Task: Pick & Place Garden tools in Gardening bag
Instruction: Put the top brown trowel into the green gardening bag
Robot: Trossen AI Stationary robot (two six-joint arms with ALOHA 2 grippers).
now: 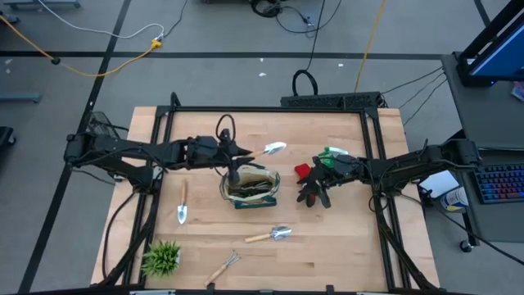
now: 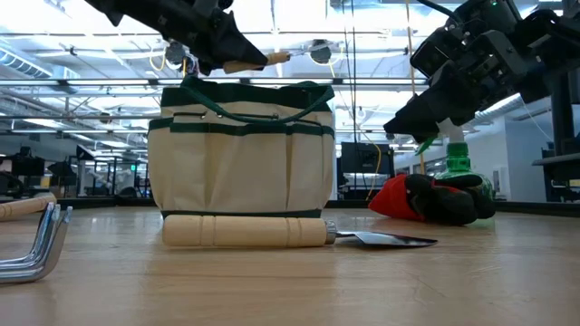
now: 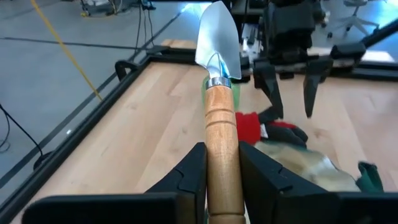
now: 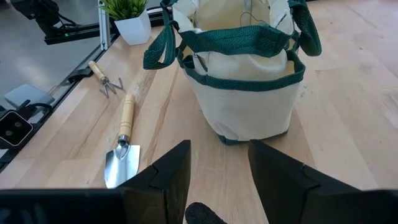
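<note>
My left gripper (image 1: 243, 152) is shut on a wooden-handled trowel (image 3: 219, 93), raised above the far rim of the cream, green-trimmed gardening bag (image 1: 250, 187). The silver blade (image 1: 274, 148) points toward the table's right. The bag stands upright on its base mid-table. My right gripper (image 1: 318, 185) hangs open just above the red-and-black gloves (image 2: 426, 197), which lie on the table right of the bag. It touches nothing. A green spray bottle (image 1: 332, 154) stands behind the gloves. My left gripper pinches the trowel's wooden handle (image 3: 222, 146) between its two fingers. The fingers come nearly level from the table's left and lie along the handle. The blade (image 3: 217, 43) sticks out ahead of the fingertips. The trowel is lifted clear, close to level.
A second trowel (image 1: 182, 202) lies left of the bag and a third (image 1: 270, 235) in front of it. A small hand rake (image 1: 223, 266) and a potted green plant (image 1: 161, 257) sit near the front left edge. A black frame (image 1: 270, 108) borders the table.
</note>
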